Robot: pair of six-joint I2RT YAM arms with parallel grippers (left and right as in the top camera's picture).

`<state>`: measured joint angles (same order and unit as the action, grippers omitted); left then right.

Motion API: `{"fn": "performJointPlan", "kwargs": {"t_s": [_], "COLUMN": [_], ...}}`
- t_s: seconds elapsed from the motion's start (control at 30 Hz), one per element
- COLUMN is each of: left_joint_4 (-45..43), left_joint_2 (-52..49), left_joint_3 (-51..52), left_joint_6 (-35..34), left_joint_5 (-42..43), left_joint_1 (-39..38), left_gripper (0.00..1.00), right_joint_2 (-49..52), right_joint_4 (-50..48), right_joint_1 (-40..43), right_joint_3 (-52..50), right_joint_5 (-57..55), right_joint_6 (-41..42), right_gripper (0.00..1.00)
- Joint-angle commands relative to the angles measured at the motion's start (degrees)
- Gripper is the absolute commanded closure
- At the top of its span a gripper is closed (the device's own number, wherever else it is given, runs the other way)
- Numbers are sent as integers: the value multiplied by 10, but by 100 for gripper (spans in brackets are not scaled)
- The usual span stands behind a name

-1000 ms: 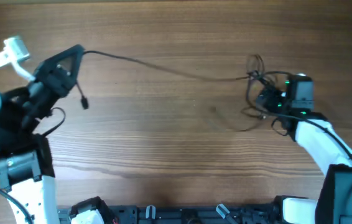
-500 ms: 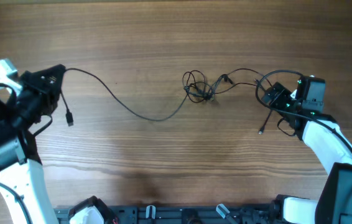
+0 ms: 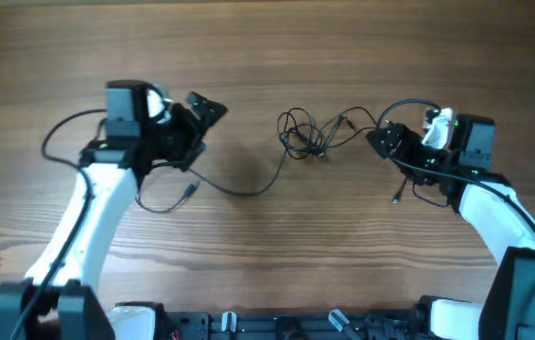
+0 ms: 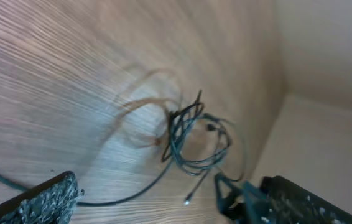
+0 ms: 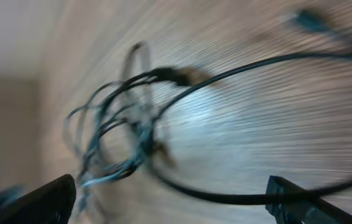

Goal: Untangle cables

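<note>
The cables (image 3: pixel 303 138) lie bunched in small loops at the table's middle. One thin strand (image 3: pixel 249 189) trails left from the bunch and ends in a plug (image 3: pixel 189 190) lying loose on the wood. My left gripper (image 3: pixel 203 126) hovers left of the bunch, open and empty; its wrist view shows the bunch (image 4: pixel 191 140) ahead of the gripper (image 4: pixel 163 205). My right gripper (image 3: pixel 384 144) sits right of the bunch, open. In its wrist view a strand (image 5: pixel 226 198) crosses between its spread fingers (image 5: pixel 300 208), with the tangle (image 5: pixel 117 146) beyond. Another plug end (image 3: pixel 396 198) lies below it.
The left arm's own thicker wire (image 3: pixel 60 130) loops out behind its wrist. A dark rig (image 3: pixel 249 326) runs along the table's near edge. The wooden table (image 3: pixel 277 255) shows bare planks in front of both arms.
The left arm has swung in from the far left towards the middle and its jaws have opened, dropping the cable end onto the table. The right gripper has shifted slightly left, still open.
</note>
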<state>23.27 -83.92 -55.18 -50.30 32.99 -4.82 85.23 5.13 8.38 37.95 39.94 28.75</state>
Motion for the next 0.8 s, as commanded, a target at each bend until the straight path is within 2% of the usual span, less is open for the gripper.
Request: {"fn": "performJointPlan", "kwargs": {"t_s": [0.0, 0.07, 0.23, 0.33, 0.5, 0.53, 0.73, 0.77], "left_joint_4": [-29, -52, -65, -65, -62, -62, -60, -57], "left_joint_2": [-55, -78, -116, -119, -119, -119, -119, -119], "left_joint_3": [-3, -3, -3, -3, -3, -3, -3, -3], "left_joint_6": [-19, -31, -31, -41, -102, -102, -102, -102], "left_joint_5": [-25, -27, -72, -76, -106, -106, -106, -112], "left_joint_1": [-61, -91, -144, -152, -171, -177, -211, -219], "left_gripper": [0, 0, 3, 16, 19, 19, 20, 20], "right_joint_2": [7, 7, 7, 7, 7, 7, 12, 22], "right_joint_4": [-5, -10, -22, -56, -118, -119, -116, -116], "right_joint_1": [-45, -78, -170, -204, -238, -247, -275, -276], "right_joint_3": [0, 0, 0, 0, 0, 0, 0, 0], "right_joint_5": [80, 74, -64, -143, -206, -209, -242, -245], "right_joint_6": [49, 90, 240, 325, 424, 436, 437, 453], "right_gripper": [1, 6, 7, 17, 39, 42, 43, 46]}}
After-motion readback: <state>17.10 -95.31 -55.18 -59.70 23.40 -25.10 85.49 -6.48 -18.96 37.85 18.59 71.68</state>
